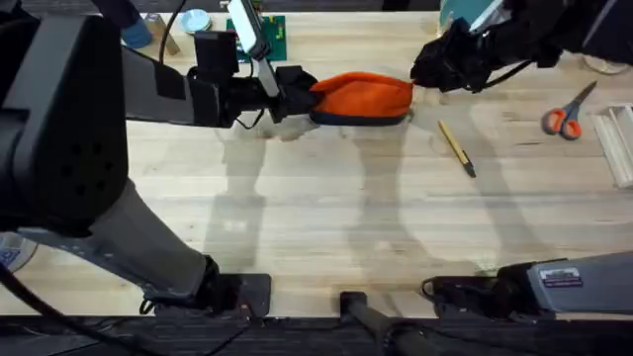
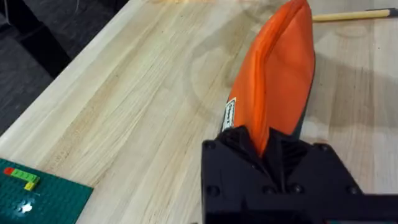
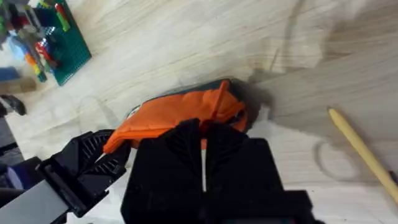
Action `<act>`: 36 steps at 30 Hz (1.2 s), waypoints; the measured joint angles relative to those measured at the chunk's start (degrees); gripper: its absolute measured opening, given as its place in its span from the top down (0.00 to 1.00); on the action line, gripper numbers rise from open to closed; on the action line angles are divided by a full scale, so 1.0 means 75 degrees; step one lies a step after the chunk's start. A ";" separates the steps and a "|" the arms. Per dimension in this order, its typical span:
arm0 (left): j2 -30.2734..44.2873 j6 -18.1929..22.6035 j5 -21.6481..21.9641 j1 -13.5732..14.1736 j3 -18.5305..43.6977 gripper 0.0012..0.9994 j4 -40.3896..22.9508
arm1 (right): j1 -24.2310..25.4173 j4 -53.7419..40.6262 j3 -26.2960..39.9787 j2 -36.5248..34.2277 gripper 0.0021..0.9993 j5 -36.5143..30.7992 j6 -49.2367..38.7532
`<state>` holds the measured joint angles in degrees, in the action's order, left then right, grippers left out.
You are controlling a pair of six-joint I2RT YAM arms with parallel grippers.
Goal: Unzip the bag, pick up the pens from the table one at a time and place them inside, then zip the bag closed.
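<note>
The orange bag with its dark base strip lies on the table at the far middle. My left gripper is shut on the bag's left end; in the left wrist view the orange fabric runs away from between my black fingers. My right gripper is at the bag's right end, shut on the thin zip pull there. A thin yellow-tan pen with a dark end lies on the wood just right of the bag, seen also as the pen and the pen.
Orange-handled scissors lie at the far right beside a white tray. A green baseplate with small bricks sits behind the left gripper. The table's far edge runs close to the bag.
</note>
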<state>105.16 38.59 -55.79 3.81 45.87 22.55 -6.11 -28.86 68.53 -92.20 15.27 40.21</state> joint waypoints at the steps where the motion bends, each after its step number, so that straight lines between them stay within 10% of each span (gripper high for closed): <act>1: 0.0000 0.0000 0.0002 0.0000 0.0000 0.96 0.0000 | -0.0027 0.0052 0.0000 0.0000 0.97 -0.0013 -0.0024; 36: 0.0000 -0.0002 0.0026 -0.0023 0.0000 0.96 0.0000 | -0.1735 0.1451 0.0000 -0.0003 0.97 -0.1067 -0.0793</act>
<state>105.16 38.57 -55.60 3.64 45.87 22.55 -19.12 -17.98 68.53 -92.23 7.27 34.26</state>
